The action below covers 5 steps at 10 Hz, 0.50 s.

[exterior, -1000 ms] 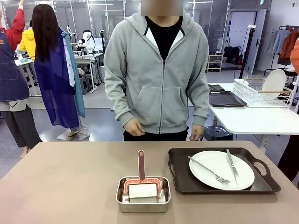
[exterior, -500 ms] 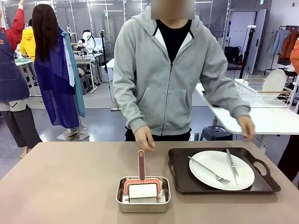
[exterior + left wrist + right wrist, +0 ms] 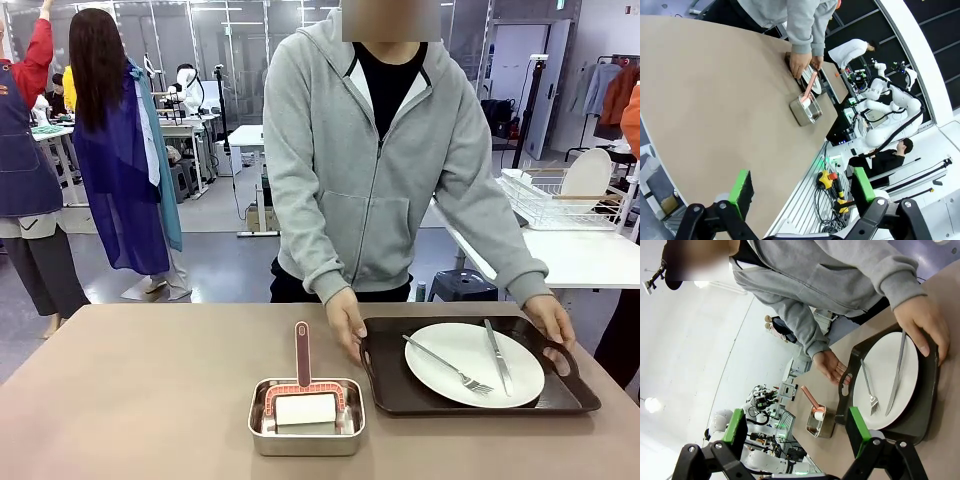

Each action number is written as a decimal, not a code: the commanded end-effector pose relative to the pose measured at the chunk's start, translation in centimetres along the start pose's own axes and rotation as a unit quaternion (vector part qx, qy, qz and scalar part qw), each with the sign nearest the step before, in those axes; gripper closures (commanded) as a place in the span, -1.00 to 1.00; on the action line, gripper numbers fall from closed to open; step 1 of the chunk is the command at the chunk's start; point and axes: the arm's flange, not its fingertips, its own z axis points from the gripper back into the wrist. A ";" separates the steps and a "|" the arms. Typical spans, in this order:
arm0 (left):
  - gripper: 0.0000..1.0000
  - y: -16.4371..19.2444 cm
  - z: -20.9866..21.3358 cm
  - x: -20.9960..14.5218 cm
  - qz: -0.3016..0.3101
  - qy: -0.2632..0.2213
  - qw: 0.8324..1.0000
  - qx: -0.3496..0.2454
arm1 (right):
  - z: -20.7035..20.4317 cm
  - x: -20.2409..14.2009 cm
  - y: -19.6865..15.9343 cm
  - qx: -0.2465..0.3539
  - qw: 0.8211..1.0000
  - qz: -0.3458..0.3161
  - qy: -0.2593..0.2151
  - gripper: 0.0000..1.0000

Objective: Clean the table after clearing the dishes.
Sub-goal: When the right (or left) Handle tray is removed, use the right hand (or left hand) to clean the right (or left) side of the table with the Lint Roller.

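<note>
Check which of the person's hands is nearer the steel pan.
Their right hand: it grips the tray end next to the steel pan. Their left hand holds the tray's far end, beyond the plate.

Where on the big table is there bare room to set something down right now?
The table's whole left stretch, from its left edge to the steel pan, is bare. The right side is crowded: the tray carrying the plate, with one hand at its left end and the other hand at its right. Only a narrow gap separates pan and tray.
</note>
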 end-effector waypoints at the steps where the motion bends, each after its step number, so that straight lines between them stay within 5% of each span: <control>1: -1.00 -0.8 -0.2 -0.5 0.000 -0.003 1.000 0.000 | -0.1 -0.3 0.4 0.003 1.000 0.002 -0.002 -1.00; 5: -1.00 -0.8 -0.2 -0.5 0.000 -0.003 1.000 0.000 | -0.1 -0.3 0.4 0.003 1.000 0.002 -0.002 -1.00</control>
